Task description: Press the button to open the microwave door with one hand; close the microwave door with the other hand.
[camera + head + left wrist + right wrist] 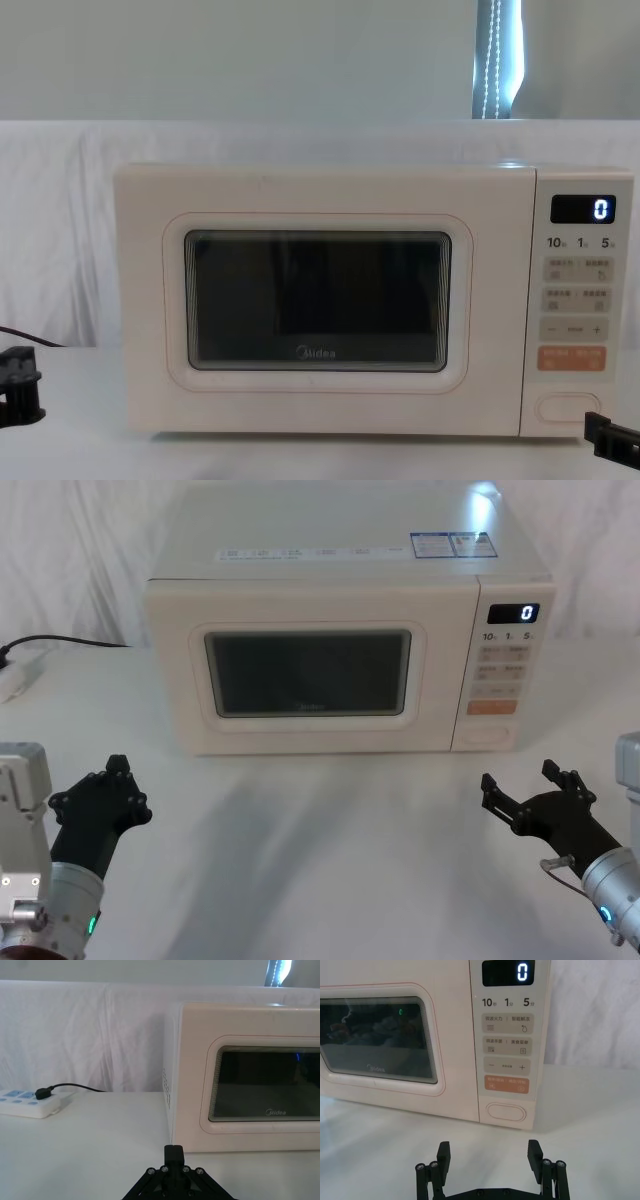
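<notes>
Low at table front, my right gripper (520,791) hovers, fingers spread, facing button (506,1112) on microwave (340,575). Left gripper (118,772) low, fingers together. Microwave door (310,675) flush, closed.

White surface (320,860) carries the microwave (340,580) at 12 o'clock, door shut. White power strip (20,675) lies at 9 o'clock, black plug (42,1093) inserted.
</notes>
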Robot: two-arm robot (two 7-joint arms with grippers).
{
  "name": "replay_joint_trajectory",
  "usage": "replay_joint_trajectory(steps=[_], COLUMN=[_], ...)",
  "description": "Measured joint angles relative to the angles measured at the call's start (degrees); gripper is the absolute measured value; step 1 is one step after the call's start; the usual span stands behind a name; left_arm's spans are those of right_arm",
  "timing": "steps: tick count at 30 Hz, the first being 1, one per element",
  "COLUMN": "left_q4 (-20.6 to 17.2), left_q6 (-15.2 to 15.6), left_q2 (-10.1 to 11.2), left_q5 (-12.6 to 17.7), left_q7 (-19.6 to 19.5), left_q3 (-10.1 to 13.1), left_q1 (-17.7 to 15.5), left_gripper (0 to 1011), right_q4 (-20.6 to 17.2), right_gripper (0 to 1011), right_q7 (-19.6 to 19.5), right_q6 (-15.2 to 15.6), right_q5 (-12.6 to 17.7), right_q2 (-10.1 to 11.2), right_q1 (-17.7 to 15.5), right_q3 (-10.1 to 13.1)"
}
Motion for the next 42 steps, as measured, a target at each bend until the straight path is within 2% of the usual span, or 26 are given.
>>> replay_joint_trajectory(steps=[4,6,7,11,14,16,17,22,29,30,32,35,42], left_q4=[-0.06,-0.08,-0.09,-0.11,-0.13,-0.15,-0.15,-0.18,-0.20,-0.20,-0.20,-0.20,-0.20], left_q6=[0.06,0.07,0.09,0.12,0.15,0.16,0.16,0.19,0.21,0.22,0.21,0.22,0.21], left_q2=[0.04,0.04,0.05,0.06,0.08,0.09,0.09,0.11,0.13,0.13,0.13,0.13,0.13], left_q5=[-0.03,-0.03,-0.05,-0.07,-0.08,-0.09,-0.09,-0.10,-0.09,-0.09,-0.09,-0.09,-0.09], left_q7=[0.00,-0.01,-0.01,-0.02,-0.03,-0.03,-0.04,-0.04,-0.05,-0.05,-0.05,-0.05,-0.05], left_q3=[0.02,0.03,0.04,0.06,0.08,0.10,0.10,0.11,0.11,0.11,0.11,0.11,0.11], left_q1=[-0.03,-0.04,-0.05,-0.07,-0.08,-0.09,-0.09,-0.09,-0.09,-0.09,-0.09,-0.09,-0.09], left_gripper=[74,153,153,304,363,455,455,650,844,895,912,1000,1001], right_q4=[0.00,0.00,0.00,0.00,0.00,0.00,0.00,0.00,0.00,0.00,0.00,0.00,0.00], right_gripper=[1002,1002,1002,1002,1002,1002,1002,1002,1002,1002,1002,1002,1002], right_q7=[0.00,0.00,0.00,0.00,0.00,0.00,0.00,0.00,0.00,0.00,0.00,0.00,0.00], right_q6=[0.00,0.00,0.00,0.00,0.00,0.00,0.00,0.00,0.00,0.00,0.00,0.00,0.00], right_q5=[0.00,0.00,0.00,0.00,0.00,0.00,0.00,0.00,0.00,0.00,0.00,0.00,0.00], right_q2=[0.00,0.00,0.00,0.00,0.00,0.00,0.00,0.00,0.00,-0.01,0.00,0.00,0.00], right_q1=[0.00,0.00,0.00,0.00,0.00,0.00,0.00,0.00,0.00,0.00,0.00,0.00,0.00], right_q3=[0.00,0.00,0.00,0.00,0.00,0.00,0.00,0.00,0.00,0.00,0.00,0.00,0.00])
